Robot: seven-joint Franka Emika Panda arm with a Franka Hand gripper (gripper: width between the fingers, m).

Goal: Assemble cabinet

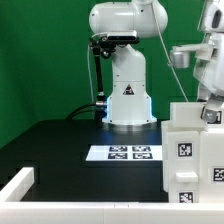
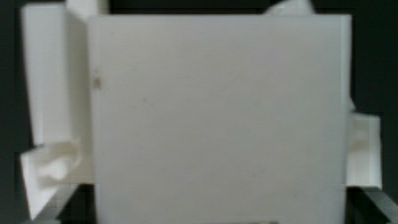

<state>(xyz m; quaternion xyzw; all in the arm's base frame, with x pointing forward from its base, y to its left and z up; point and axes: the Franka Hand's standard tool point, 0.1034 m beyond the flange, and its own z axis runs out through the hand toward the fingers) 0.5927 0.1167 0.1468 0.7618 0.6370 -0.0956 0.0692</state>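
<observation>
The cabinet [image 1: 192, 150] is a large white box-like body with black-and-white tags on its faces, standing at the exterior view's right on the black table. My gripper [image 1: 210, 108] comes down onto its top from above. In the wrist view a broad white panel of the cabinet [image 2: 214, 110] fills the whole space between the grey fingers [image 2: 68, 195]. Each finger sits against one side edge of that panel, so my gripper [image 2: 214, 205] is shut on it. The cabinet's lower part runs out of the exterior view.
The marker board [image 1: 130, 153] lies flat mid-table in front of the robot's base [image 1: 128, 100]. A white part [image 1: 15, 186] rests at the front of the exterior view's left. A green wall stands behind.
</observation>
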